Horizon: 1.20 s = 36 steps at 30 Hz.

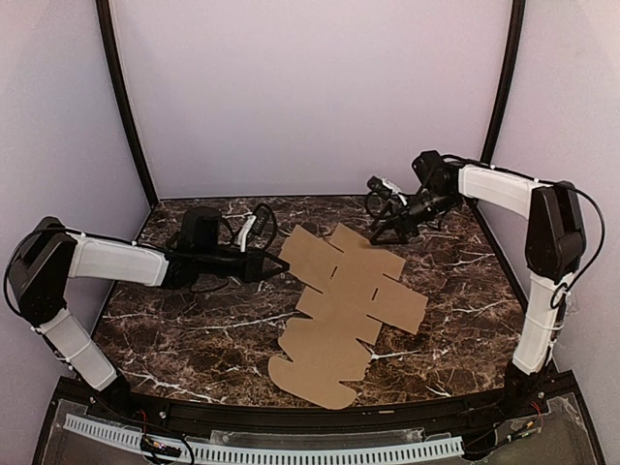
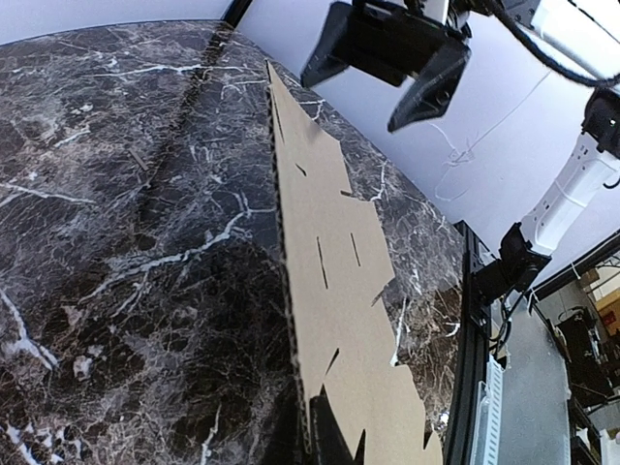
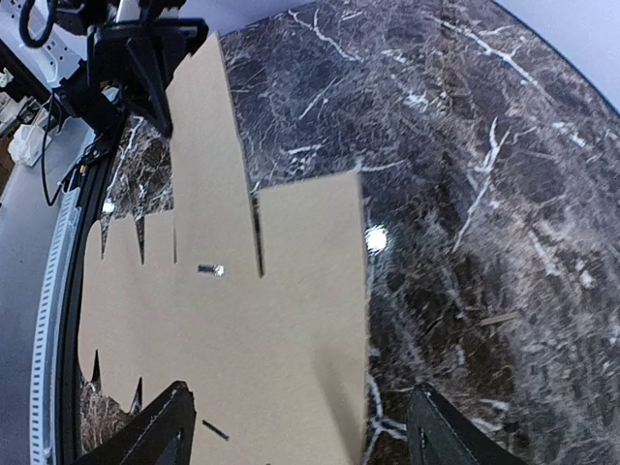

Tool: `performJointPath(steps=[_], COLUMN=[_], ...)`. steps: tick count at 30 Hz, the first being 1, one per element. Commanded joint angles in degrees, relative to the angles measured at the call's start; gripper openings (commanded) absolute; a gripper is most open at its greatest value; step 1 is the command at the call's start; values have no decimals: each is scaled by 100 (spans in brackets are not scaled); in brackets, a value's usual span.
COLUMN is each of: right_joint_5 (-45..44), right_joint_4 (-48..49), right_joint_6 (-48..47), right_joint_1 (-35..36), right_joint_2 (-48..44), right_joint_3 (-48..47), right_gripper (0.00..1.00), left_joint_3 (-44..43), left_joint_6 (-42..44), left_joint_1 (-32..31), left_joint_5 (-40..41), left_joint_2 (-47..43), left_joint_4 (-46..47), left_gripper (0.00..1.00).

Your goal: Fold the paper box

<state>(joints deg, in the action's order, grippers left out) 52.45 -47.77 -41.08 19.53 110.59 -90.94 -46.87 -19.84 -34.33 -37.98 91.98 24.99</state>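
The paper box [image 1: 349, 310] is a flat brown die-cut sheet with flaps and rounded tabs, held up off the table at its far end by my left gripper. My left gripper [image 1: 281, 262] is at the sheet's left far flap. In the left wrist view the sheet [image 2: 339, 281] shows nearly edge-on, with a dark fingertip [image 2: 339, 426] against its edge, so the jaws look closed on the flap. My right gripper [image 1: 383, 228] is open above the sheet's far edge. Its fingers [image 3: 155, 431] stand wide apart over a square flap [image 3: 281, 291] and do not touch it.
The dark marble table [image 1: 194, 329] is walled at the back and sides. A black rail [image 1: 320, 426] runs along the near edge. The right gripper shows in the left wrist view [image 2: 407, 58], and the left gripper shows in the right wrist view [image 3: 145, 53].
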Motion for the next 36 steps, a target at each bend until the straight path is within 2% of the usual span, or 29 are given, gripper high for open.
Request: performJointPath(steps=[1, 5, 8, 12, 17, 22, 25, 27, 32, 34, 35, 36], right_joint_5=[-79, 301, 492, 427, 460, 469, 214, -28, -777, -1213, -1414, -1631], right_joint_4=[-410, -1752, -2414, -2678, -2725, -2508, -1885, -1344, -155, 217, 377, 532], right_joint_6=[-112, -782, -1238, -1473, -1553, -1406, -894, -506, 155, 308, 376, 432], right_joint_1=[-30, -3, 26, 55, 55, 90, 148, 184, 315, 405, 457, 510], right_joint_2=[521, 1251, 1414, 1340, 1259, 1132, 931, 741, 320, 196, 139, 93], right_joint_3=[-907, -1754, -1954, -1751, -1507, -1294, -1064, -817, -259, -67, 22, 111], right_gripper=[75, 74, 70, 66, 48, 23, 7, 0, 0, 0, 0, 0], left_joint_3=[-29, -65, -71, -62, -188, -227, -215, -215, -284, -313, -314, -283], left_joint_6=[145, 224, 308, 297, 295, 223, 201, 191, 181, 169, 170, 167], left_joint_1=[-54, -57, -57, -57, -57, -57, -57, -57, -57, -57, -57, -57], left_joint_5=[-435, -354, -242, -86, -50, 40, 103, 141, 322, 608, 695, 891], left_joint_2=[-256, -349, -391, -389, -227, -102, -82, -74, 23, 54, 60, 48], left_joint_4=[106, -25, -81, -17, -140, -94, -28, -25, -152, -308, -422, -450], left_gripper=[1, 1, 1, 1, 1, 1, 1, 1, 2, 14, 26, 31])
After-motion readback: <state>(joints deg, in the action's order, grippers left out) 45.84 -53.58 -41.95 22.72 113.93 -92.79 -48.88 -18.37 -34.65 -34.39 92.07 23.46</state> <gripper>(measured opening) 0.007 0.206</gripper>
